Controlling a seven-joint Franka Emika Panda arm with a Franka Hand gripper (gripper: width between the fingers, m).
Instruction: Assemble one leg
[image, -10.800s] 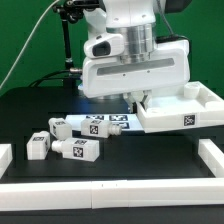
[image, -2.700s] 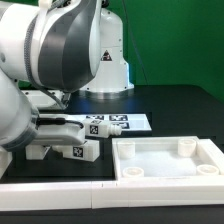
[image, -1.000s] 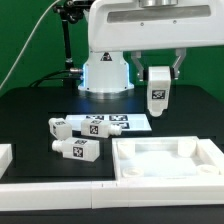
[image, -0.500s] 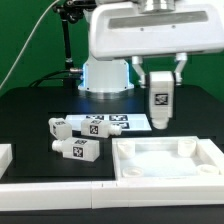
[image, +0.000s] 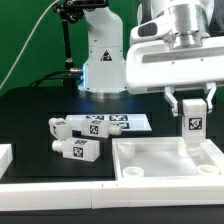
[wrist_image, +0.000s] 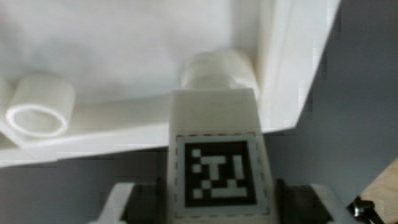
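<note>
Right now I have the tool (image: 191, 108) clamped on the leg (image: 191, 130), one finger on each flank, and I am holding it upright above the exterior view's right part of the white panel (image: 158, 163). I grip the blocky upper body so the narrower peg end (wrist_image: 217, 70) hangs free below, since that is the end that has to go into the panel. In the wrist view the peg points down next to the panel's raised wall (wrist_image: 294, 55), close to a corner. One round socket (wrist_image: 39, 105) sits well off to the side, clearly not the one I am aiming for. The leg's own body hides whatever lies right under the peg, so I cannot tell whether it is centred over a socket or has touched the floor. From the exterior view I judge that it hangs just clear. The panel lies flat on the desk (image: 40, 105) with its open side up, which suits a straight vertical entry. Three spare legs (image: 60, 127) (image: 78, 150) lie on their sides by the marker board (image: 115, 121), well away from my path. My next concern is squaring the peg over its socket before I lower it, as any tilt could jam it against the wall.
</note>
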